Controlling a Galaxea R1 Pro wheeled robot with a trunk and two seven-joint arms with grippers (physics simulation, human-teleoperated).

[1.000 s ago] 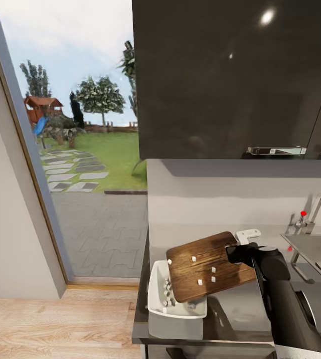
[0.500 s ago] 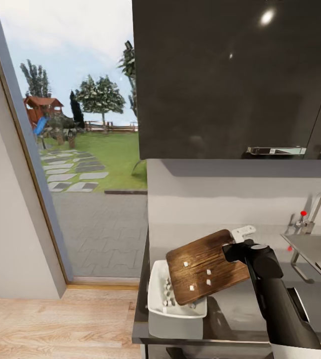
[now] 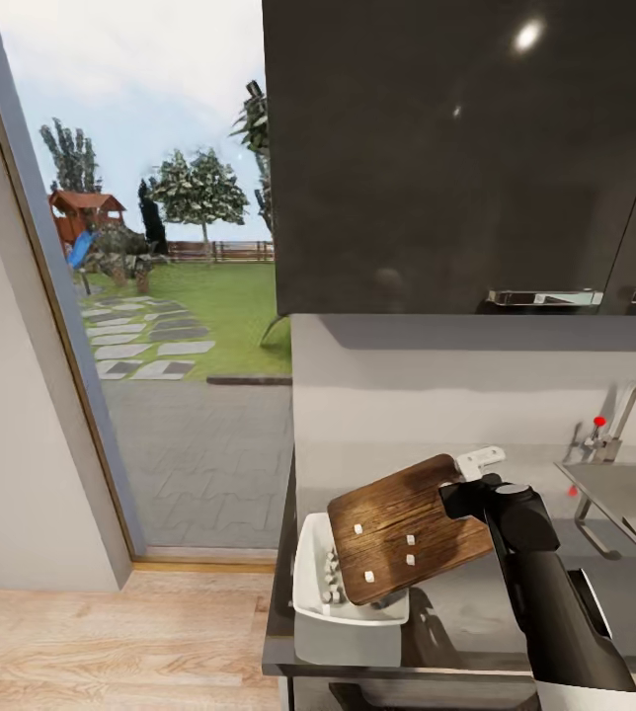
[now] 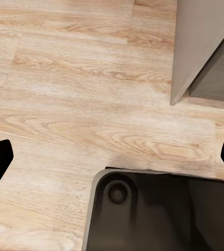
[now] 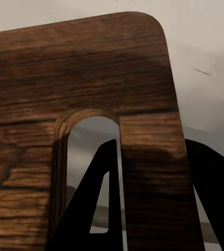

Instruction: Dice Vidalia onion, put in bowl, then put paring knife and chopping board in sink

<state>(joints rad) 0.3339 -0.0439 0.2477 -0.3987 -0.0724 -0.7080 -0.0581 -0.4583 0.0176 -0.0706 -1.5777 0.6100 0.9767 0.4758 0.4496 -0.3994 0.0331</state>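
One chopping board (image 3: 405,541) hangs tilted at the lower centre of the head view, its low end over the one white bowl (image 3: 310,598), which sits at the near left corner of the desk (image 3: 476,617). The right claw (image 3: 459,496) clamps the board's raised right end; in the right wrist view the board (image 5: 65,78) with its slot handle lies between the dark fingers (image 5: 96,209). Four small white onion dice (image 3: 385,554) cling to the board's face, and a cluster of more dice (image 3: 332,581), too bunched to count, lies in the bowl under the board's edge. The sink (image 3: 626,502) and its tap (image 3: 626,410) sit at the right edge, well apart from the bowl. Dark wall cabinets (image 3: 456,148) fill the upper right; a glass door (image 3: 150,276) shows a garden at left. The left claw (image 4: 112,157) is spread wide, holding nothing, over wooden floor (image 4: 80,94) and the robot's black base (image 4: 158,214).
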